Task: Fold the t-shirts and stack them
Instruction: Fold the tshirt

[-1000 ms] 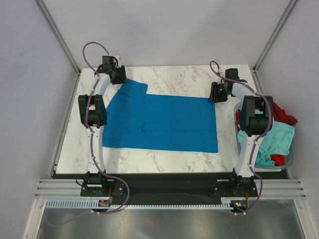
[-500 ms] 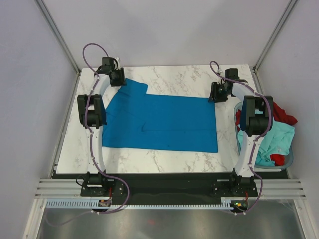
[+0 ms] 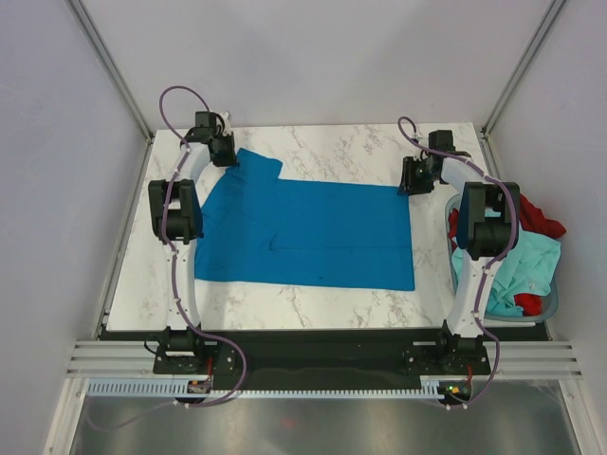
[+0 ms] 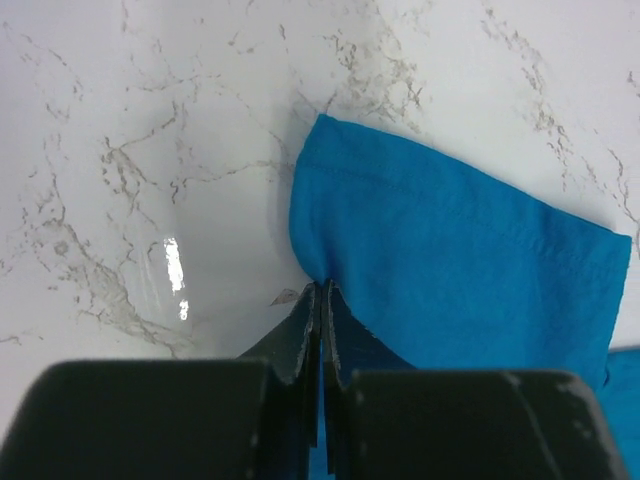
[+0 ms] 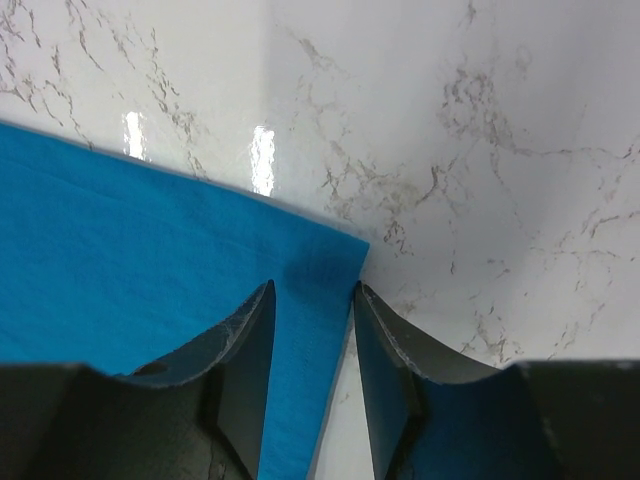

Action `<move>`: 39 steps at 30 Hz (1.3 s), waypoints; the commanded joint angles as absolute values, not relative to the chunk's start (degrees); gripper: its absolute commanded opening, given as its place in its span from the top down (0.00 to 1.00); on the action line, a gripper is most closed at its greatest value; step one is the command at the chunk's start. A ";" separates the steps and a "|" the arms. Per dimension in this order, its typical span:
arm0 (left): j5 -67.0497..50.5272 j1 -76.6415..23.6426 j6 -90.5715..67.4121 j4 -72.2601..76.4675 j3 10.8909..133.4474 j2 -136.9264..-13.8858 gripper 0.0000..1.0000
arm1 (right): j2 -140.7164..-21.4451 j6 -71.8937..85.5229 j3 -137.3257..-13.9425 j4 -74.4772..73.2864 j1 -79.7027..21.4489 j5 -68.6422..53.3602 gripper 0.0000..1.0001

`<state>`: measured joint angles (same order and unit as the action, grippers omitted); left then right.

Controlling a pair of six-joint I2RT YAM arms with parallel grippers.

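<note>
A vivid blue t-shirt (image 3: 313, 232) lies spread flat on the marble table (image 3: 341, 152). My left gripper (image 3: 225, 150) sits at the shirt's far left sleeve (image 4: 450, 260). Its jaws (image 4: 320, 290) are pressed together on the sleeve's edge, and blue cloth shows between them. My right gripper (image 3: 414, 178) is at the shirt's far right corner (image 5: 330, 265). It (image 5: 312, 290) stands open, with the corner lying between the two fingers on the table. A pale mint-teal t-shirt (image 3: 526, 265) and a red t-shirt (image 3: 541, 216) lie bunched in the basket.
The translucent grey-blue basket (image 3: 548, 305) stands off the table's right edge, beside the right arm. Grey walls and metal frame posts close in the table at the back and both sides. Bare marble lies behind and in front of the blue shirt.
My left gripper has shut on the sleeve's edge; it was open before. The right gripper's jaws have come slightly closer together. Neither the shirt nor the arms have visibly shifted.
</note>
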<state>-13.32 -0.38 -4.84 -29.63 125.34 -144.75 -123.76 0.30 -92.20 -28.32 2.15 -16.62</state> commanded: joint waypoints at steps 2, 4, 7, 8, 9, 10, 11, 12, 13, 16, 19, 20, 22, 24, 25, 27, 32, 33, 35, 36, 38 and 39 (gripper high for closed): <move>-17.75 -0.79 -2.72 -29.09 128.06 -144.93 0.98 | -124.37 -2.20 -95.18 -27.86 2.37 -16.79 0.53; -18.81 -0.79 -2.72 -29.00 128.32 -144.58 0.98 | -124.37 -1.93 -95.19 -27.51 2.37 -16.44 0.49; -18.98 -0.79 -2.72 -29.00 128.58 -144.32 0.98 | -124.54 -2.28 -95.01 -26.46 2.37 -17.05 0.49; -19.07 -0.79 -2.72 -29.00 128.67 -144.23 0.98 | -124.54 -2.37 -94.84 -25.93 2.37 -17.49 0.49; -18.99 -0.79 -2.72 -29.00 128.67 -144.23 0.98 | -124.80 -2.46 -94.92 -25.93 2.37 -17.84 0.51; -19.07 -0.79 -2.72 -29.09 128.76 -144.23 0.98 | -125.33 -2.72 -95.10 -25.93 2.37 -18.10 0.55; -19.07 -0.79 -2.72 -29.09 128.85 -144.23 0.98 | -125.51 -2.81 -94.92 -26.01 2.37 -18.28 0.58; -18.99 -0.79 -2.64 -29.09 128.93 -144.23 0.98 | -125.68 -2.81 -94.83 -25.93 2.37 -18.11 0.60; -19.07 -0.79 -2.46 -29.00 128.94 -144.14 0.98 | -125.86 -3.07 -94.75 -25.93 2.37 -18.02 0.64; -18.63 -0.79 -2.11 -29.00 128.85 -143.79 0.98 | -125.86 -3.52 -94.39 -25.93 2.37 -17.93 0.81; -17.84 -0.79 -2.02 -29.00 128.32 -142.57 0.98 | -125.16 -3.78 -95.01 -25.93 2.37 -17.49 1.00; -17.75 -0.79 -2.02 -29.00 128.15 -142.21 0.98 | -124.98 -3.87 -95.01 -25.93 2.29 -17.40 1.00; -17.49 -0.79 -2.11 -29.00 127.18 -140.55 0.98 | -123.67 -3.78 -94.75 -25.75 2.37 -17.32 1.00; -16.70 -0.70 -2.28 -29.09 125.96 -139.22 0.98 | -122.79 -3.60 -93.70 -24.96 2.37 -16.79 1.00; -16.35 -0.70 -2.37 -29.09 125.43 -137.74 0.98 | -121.48 -3.43 -93.08 -24.44 2.37 -16.00 1.00; -15.74 -0.70 -2.64 -29.00 123.85 -136.24 0.98 | -120.07 -3.17 -90.81 -22.24 2.29 -15.12 1.00; -13.80 -0.70 -2.72 -29.00 120.42 -131.06 0.98 | -114.44 -2.29 -85.00 -15.13 2.11 -12.84 1.00; -13.19 -0.70 -2.72 -29.00 118.84 -130.17 0.98 | -113.56 -2.11 -82.55 -13.81 2.02 -12.66 1.00; -13.10 -0.70 -2.72 -28.83 117.52 -128.68 0.98 | -111.36 -1.93 -80.17 -10.03 1.67 -11.96 1.00; -12.75 -0.62 -2.64 -28.92 116.20 -127.37 0.98 | -110.31 -1.85 -78.16 -9.15 1.41 -11.52 1.00; -11.78 -0.62 -2.64 -28.83 114.53 -125.78 0.98 | -109.52 -1.32 -76.65 -7.47 0.97 -10.73 1.00; -10.65 -0.53 -2.81 -28.74 112.69 -124.03 0.98 | -108.90 -1.14 -75.34 -6.95 0.62 -9.59 1.00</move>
